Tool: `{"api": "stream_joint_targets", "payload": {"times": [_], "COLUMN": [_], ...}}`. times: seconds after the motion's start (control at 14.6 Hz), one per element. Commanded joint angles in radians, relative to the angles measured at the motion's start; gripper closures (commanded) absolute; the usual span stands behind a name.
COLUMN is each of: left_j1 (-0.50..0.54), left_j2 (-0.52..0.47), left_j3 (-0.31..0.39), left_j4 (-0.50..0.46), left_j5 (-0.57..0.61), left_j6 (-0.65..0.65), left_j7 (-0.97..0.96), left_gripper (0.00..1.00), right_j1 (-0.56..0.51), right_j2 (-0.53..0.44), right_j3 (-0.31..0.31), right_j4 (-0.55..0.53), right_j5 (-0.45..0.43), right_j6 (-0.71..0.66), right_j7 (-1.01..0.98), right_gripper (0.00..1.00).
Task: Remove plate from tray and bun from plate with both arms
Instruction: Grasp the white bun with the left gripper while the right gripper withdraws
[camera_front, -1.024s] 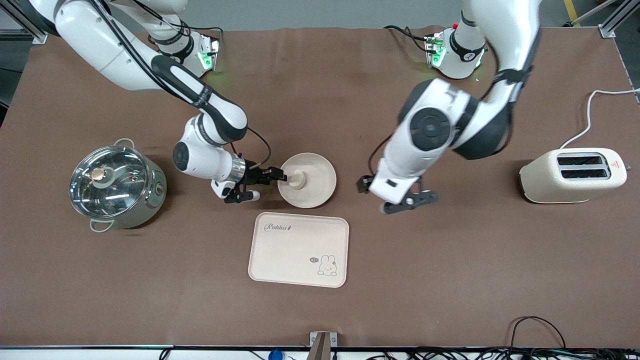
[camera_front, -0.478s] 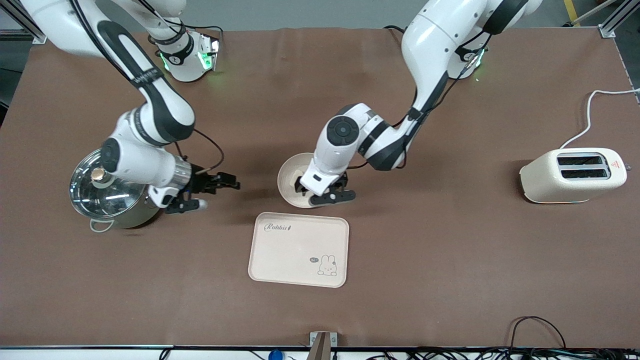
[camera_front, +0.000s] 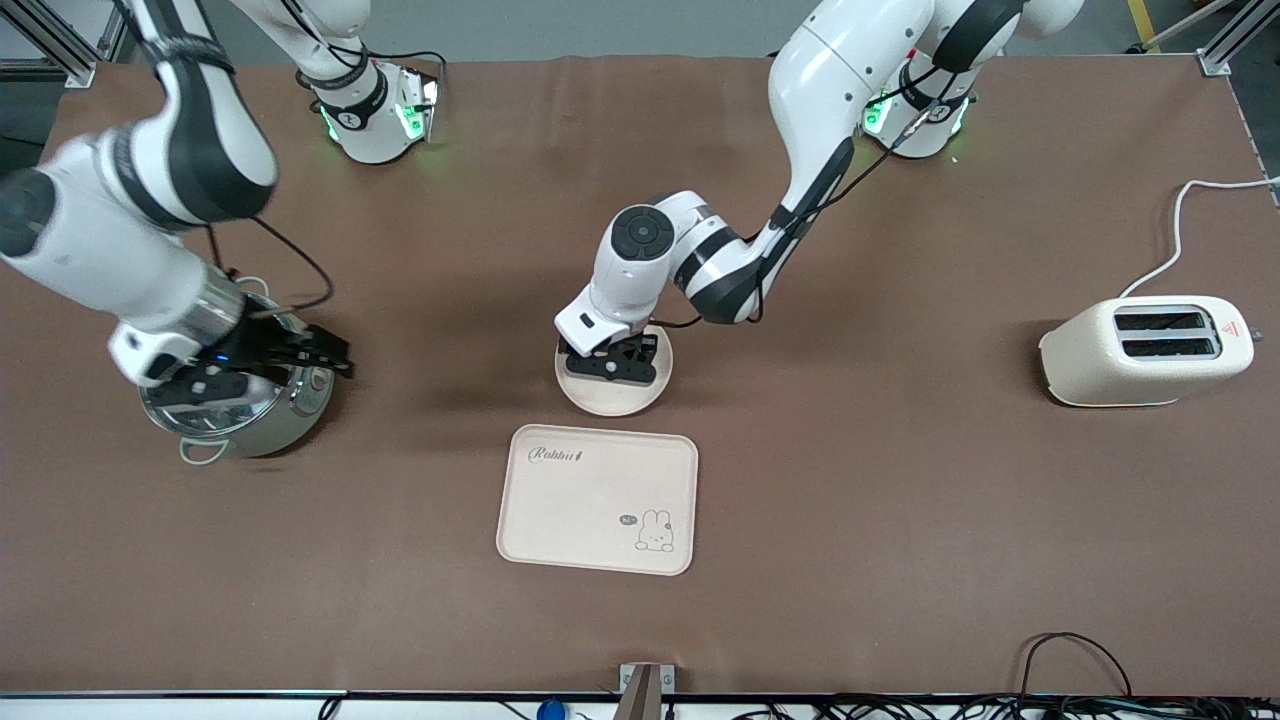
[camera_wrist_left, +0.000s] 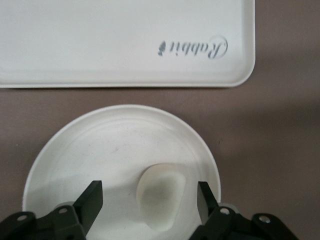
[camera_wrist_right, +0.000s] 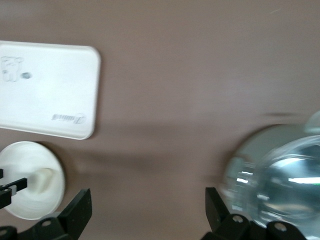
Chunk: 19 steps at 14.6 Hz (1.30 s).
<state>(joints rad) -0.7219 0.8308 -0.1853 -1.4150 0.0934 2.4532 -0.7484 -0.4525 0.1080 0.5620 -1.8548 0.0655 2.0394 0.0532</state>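
The round cream plate (camera_front: 611, 401) lies on the brown table, farther from the front camera than the tray. The pale bun (camera_wrist_left: 160, 195) rests on the plate (camera_wrist_left: 95, 150); the front view hides it under the left gripper. My left gripper (camera_front: 610, 362) hangs low over the plate, open, with one finger on each side of the bun and gaps to both (camera_wrist_left: 149, 188). My right gripper (camera_front: 318, 358) is open and empty (camera_wrist_right: 147, 198) over the edge of the steel pot. Its wrist view shows the plate (camera_wrist_right: 20, 200) and the bun (camera_wrist_right: 44, 179) farther off.
A rectangular cream tray with a rabbit drawing (camera_front: 560, 510) lies nearer the front camera than the plate; it also shows in both wrist views (camera_wrist_left: 100, 40) (camera_wrist_right: 45, 95). A lidded steel pot (camera_front: 245, 425) (camera_wrist_right: 285, 175) stands at the right arm's end. A cream toaster (camera_front: 1145, 352) stands at the left arm's end.
My right gripper has left the plate and bun and swung away over the pot. My left gripper has come in over the plate and straddles the bun.
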Motion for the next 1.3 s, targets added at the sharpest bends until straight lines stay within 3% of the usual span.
{"api": "stream_joint_targets", "payload": {"times": [0.0, 0.2, 0.55, 0.68, 0.96, 1.02, 1.16, 1.23], "left_j1": [-0.037, -0.04, -0.04, -0.039, -0.037, -0.037, -0.033, -0.028], "left_j2": [0.056, 0.073, 0.085, 0.085, 0.08, 0.076, 0.038, 0.012], "left_j3": [0.01, 0.01, 0.012, 0.012, 0.014, 0.015, 0.015, 0.014], "left_j4": [0.039, 0.039, 0.039, 0.039, 0.041, 0.041, 0.042, 0.041], "left_j5": [0.035, 0.037, 0.054, 0.057, 0.055, 0.055, 0.055, 0.052], "left_j6": [0.026, 0.026, 0.029, 0.029, 0.027, 0.026, 0.012, 0.01], "left_j7": [0.038, 0.038, 0.041, 0.04, 0.037, 0.034, 0.006, -0.009], "left_gripper": [0.23, 0.24, 0.38, 0.55, 0.6, 0.62, 0.62, 0.62], "right_j1": [-0.083, -0.124, -0.162, -0.167, -0.147, -0.09, 0.175, 0.269], "right_j2": [-0.039, -0.054, -0.091, -0.12, -0.126, -0.129, -0.133, -0.133], "right_j3": [0.013, 0.01, -0.002, -0.004, -0.008, -0.048, -0.334, -0.429], "right_j4": [0.087, 0.213, 0.39, 0.408, 0.391, 0.391, 0.391, 0.391], "right_j5": [-0.09, -0.114, -0.139, -0.141, -0.142, -0.147, -0.147, -0.147], "right_j6": [-0.105, -0.23, -0.466, -0.511, -0.521, -0.522, -0.527, -0.538], "right_j7": [0.01, 0.011, -0.016, -0.015, -0.022, -0.042, -0.072, -0.072], "right_gripper": [0.0, 0.0, 0.0, 0.0, 0.0, 0.0, 0.0, 0.0]}}
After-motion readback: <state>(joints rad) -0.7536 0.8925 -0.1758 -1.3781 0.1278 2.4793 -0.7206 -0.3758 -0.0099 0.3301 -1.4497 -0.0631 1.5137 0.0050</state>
